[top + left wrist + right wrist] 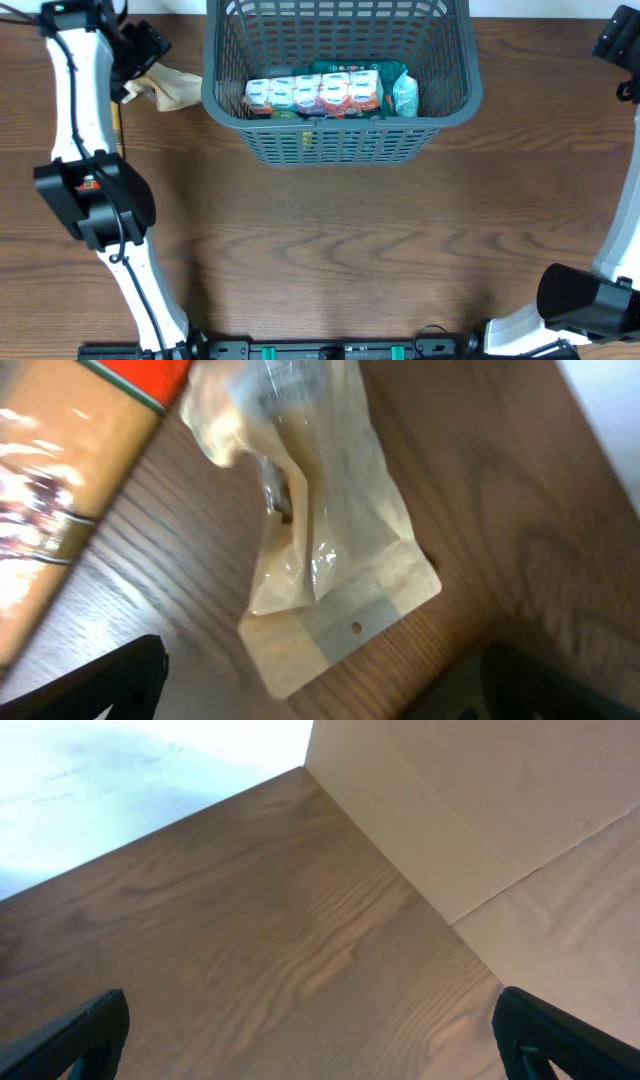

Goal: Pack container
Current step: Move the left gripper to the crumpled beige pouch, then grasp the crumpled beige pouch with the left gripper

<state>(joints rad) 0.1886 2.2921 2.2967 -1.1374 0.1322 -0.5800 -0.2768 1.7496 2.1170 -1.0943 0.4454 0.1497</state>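
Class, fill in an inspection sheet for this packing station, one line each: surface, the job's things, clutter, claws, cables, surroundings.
Surface: wooden table, brown grain.
Job's things: grey-blue basket at the far edge, holding a pack of small cups and a green packet. A tan pouch lies on the table outside it, to its left.
Clutter: orange-and-tan box beside the pouch.
Claws: left claw open, above the pouch. Right claw open over bare wood, holding nothing.
Cables: black cable runs along the left arm.
Surroundings: beige panel against the table's edge near the right claw.
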